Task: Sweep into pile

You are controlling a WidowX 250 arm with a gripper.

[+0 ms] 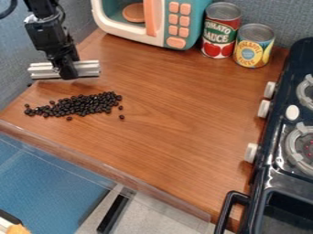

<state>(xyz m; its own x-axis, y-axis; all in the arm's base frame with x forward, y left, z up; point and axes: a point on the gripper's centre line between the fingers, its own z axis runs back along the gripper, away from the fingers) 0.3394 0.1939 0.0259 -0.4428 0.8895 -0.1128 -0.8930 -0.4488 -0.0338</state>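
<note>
the dark beans [83, 104] lie on the brown wooden counter [177, 105], left of centre in the frame, in a long, loose band. they are small, roundish and nearly black, with little glints of light on them (rather like coffee beans, though i can't tell the kind). the band is thickest through its middle and right part, where the beans crowd together and hide most of the wood, and it thins out toward the left, dipping a little lower in the frame as it goes. a few strays sit apart: two beyond the lower right end, one just below the band, and one at its far left tip.

the black gripper [67, 73] hangs down at the upper left of the frame, above the beans in the picture, its fingers closed around a silver ribbed bar [89, 68]. the bar runs nearly level across the frame and sticks out on both sides of the fingers; whether it touches the wood i can't tell.

at the top stands a teal and white toy microwave [196, 16], with a red can [220, 29] and a yellow can [254, 45] to its right. a black toy stove [275, 155] fills the right edge.
</note>
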